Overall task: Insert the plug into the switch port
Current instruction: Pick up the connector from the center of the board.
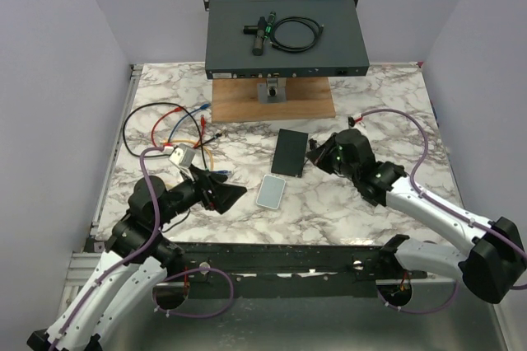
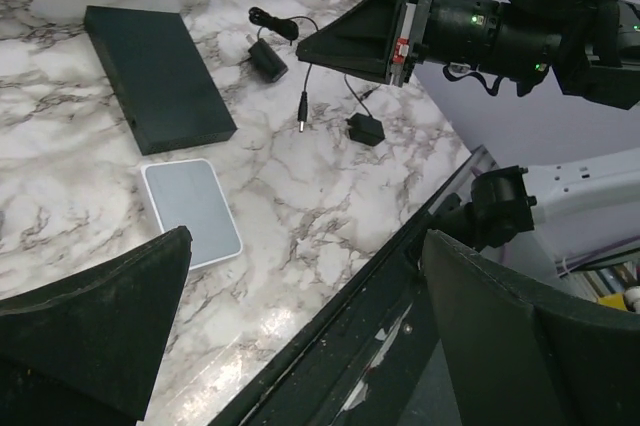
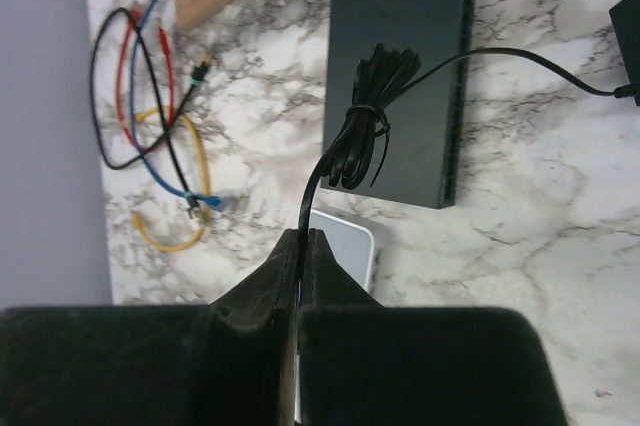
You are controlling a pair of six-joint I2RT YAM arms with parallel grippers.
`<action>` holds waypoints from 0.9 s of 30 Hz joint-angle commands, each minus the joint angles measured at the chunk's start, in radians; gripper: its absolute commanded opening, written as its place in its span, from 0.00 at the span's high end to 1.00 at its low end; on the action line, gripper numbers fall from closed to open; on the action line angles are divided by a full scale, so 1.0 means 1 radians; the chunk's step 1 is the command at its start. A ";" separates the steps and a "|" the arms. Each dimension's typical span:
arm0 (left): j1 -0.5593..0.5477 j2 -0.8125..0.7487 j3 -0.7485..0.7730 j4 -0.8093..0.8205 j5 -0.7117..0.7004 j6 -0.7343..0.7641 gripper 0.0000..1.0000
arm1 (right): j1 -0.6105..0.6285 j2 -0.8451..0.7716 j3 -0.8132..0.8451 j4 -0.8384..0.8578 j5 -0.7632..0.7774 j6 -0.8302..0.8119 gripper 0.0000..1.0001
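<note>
A white marble table with grey veins [image 1: 370, 203] fills the overhead view, closed in by plain lilac walls [image 1: 49, 38]. At centre left of the frame lies a loose tangle of red, black, blue and yellow cables [image 1: 169, 124], with a small pale box [image 1: 183, 155] just below it. Right beside that box is the left gripper [image 1: 226, 189], its black triangular fingers spread wide and nothing between them. Next to it, near the middle of the frame, a white rounded-square device [image 1: 271, 192] lies flat on the marble. Just above it sits the flat black rectangular switch box [image 1: 290, 152]. Further up the frame a wooden board [image 1: 247, 108] carries a large dark rack unit [image 1: 329, 30], and a coiled black lead [image 1: 296, 34] rests on top of the unit. Right of centre, the right gripper [image 1: 314, 153] reaches the right edge of the switch box, clenched on a thin black cable [image 3: 365, 126]. In its own camera the cable's tied bundle shows in front of the box. In the left wrist view the small barrel plug [image 2: 303, 111] appears at centre frame, right of the switch box and just below the right gripper's fingertips. Whether it hangs or lies on the marble cannot be told. A small black adapter block [image 2: 363, 129] sits just right of it.
</note>
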 commanded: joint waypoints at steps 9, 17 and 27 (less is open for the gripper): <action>-0.007 0.015 -0.243 0.585 0.097 -0.191 0.07 | -0.001 -0.050 -0.066 0.298 -0.089 0.220 0.99; -0.009 0.154 -0.273 0.753 0.107 -0.292 0.14 | 0.032 -0.006 -0.073 0.432 -0.123 0.282 0.99; -0.010 0.256 -0.271 0.779 0.092 -0.415 0.31 | 0.088 0.036 -0.057 0.504 -0.113 0.297 0.99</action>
